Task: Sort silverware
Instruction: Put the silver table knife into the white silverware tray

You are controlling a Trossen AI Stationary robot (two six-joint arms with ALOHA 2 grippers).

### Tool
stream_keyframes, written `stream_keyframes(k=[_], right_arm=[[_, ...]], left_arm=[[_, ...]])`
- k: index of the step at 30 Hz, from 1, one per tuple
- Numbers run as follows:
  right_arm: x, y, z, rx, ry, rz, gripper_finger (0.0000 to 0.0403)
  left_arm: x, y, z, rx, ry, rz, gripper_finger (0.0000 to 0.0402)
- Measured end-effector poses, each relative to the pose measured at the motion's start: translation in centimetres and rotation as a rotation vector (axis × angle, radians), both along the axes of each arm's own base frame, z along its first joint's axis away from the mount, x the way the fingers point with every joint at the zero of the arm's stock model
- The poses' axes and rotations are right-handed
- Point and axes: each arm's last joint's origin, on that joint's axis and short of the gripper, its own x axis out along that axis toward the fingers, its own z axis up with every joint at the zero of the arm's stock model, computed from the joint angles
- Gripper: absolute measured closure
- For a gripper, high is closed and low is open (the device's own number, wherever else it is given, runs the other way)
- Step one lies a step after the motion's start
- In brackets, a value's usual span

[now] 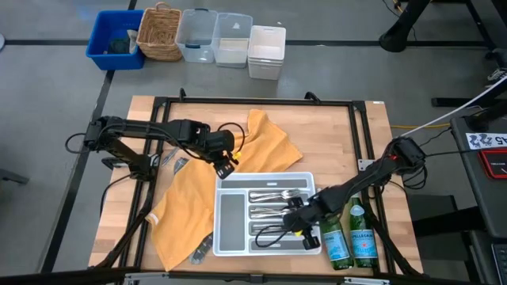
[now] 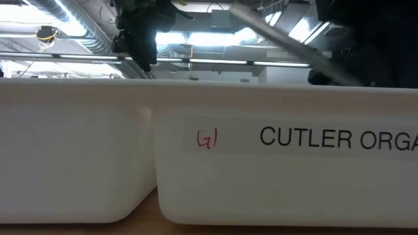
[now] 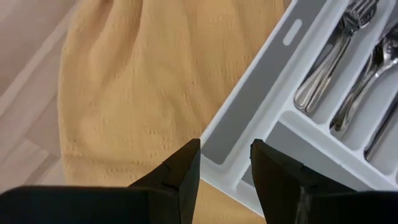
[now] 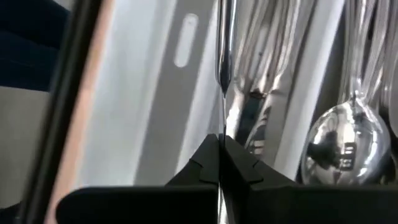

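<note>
2 dark arms are over the wooden table. Left gripper hovers above the rumpled yellow cloth at the far-left corner of the white plastic divided tray, fingers parted, nothing between them. Right gripper is down in the tray, fingers pinched together on a slim shiny silver-metal knife seen edge-on, beside a polished spoon bowl. Silver forks and spoons lie in the tray's compartments; more silver pieces rest beside the cloth by the left arm. 2 green glass bottles lie just right of the tray.
</note>
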Motion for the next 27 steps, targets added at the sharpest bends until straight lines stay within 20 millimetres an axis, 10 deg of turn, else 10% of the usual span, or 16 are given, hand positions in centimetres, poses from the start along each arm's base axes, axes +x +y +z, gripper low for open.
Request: stream_keyframes(k=[27], right_arm=[[0.3,0.1,-1.7,-0.044,0.046,-0.049,0.0288]], left_arm=[[-3.5,4.5,-1.5,0.094,0.318,0.270,0.0274]])
